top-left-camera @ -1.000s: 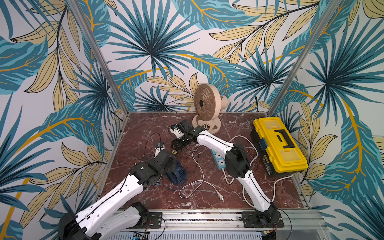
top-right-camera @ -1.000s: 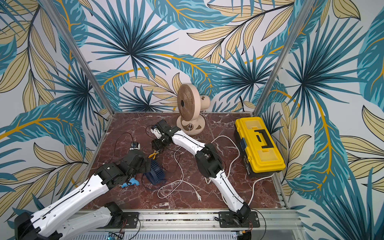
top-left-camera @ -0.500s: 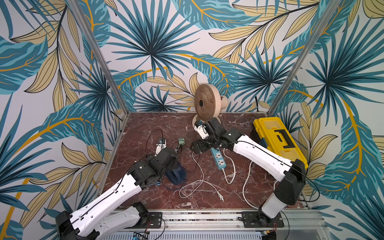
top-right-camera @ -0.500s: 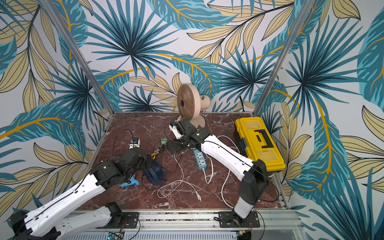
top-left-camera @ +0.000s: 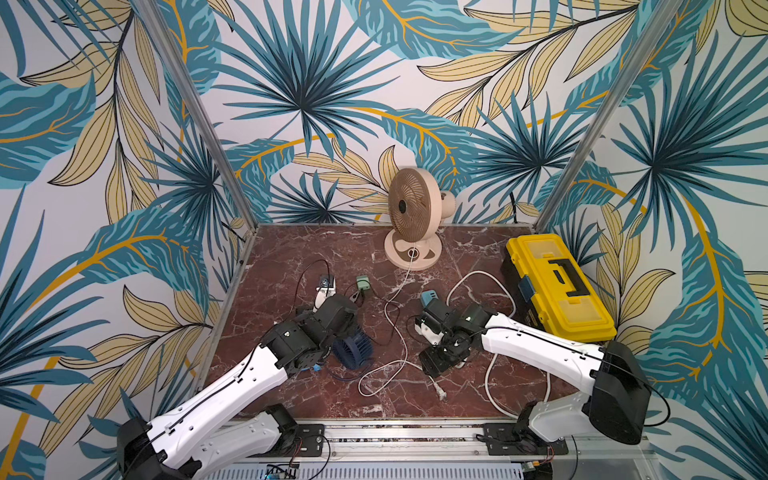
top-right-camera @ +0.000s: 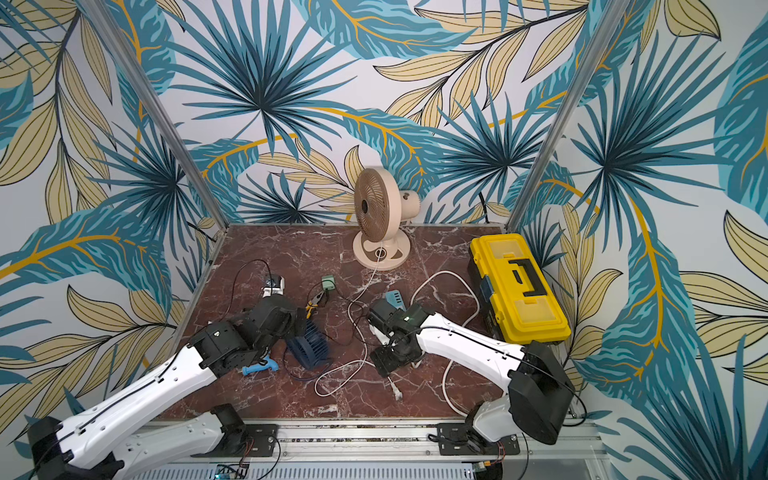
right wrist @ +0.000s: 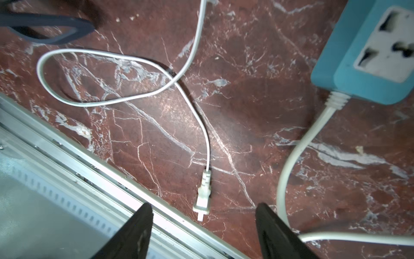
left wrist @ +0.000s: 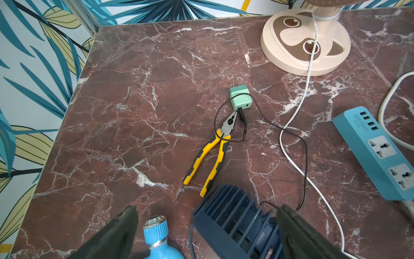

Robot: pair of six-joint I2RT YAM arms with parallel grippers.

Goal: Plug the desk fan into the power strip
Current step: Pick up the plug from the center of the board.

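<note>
Pliers, adapter, navy fan near white cord, perhaps glue gun

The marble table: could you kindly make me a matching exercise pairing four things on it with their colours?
Things:
1. desk fan
2. power strip
3. toolbox
4. plug adapter

Colours:
A. yellow
B. pale green
C. beige
D. light blue

Pairs: 1-C; 2-D; 3-A; 4-B
</note>
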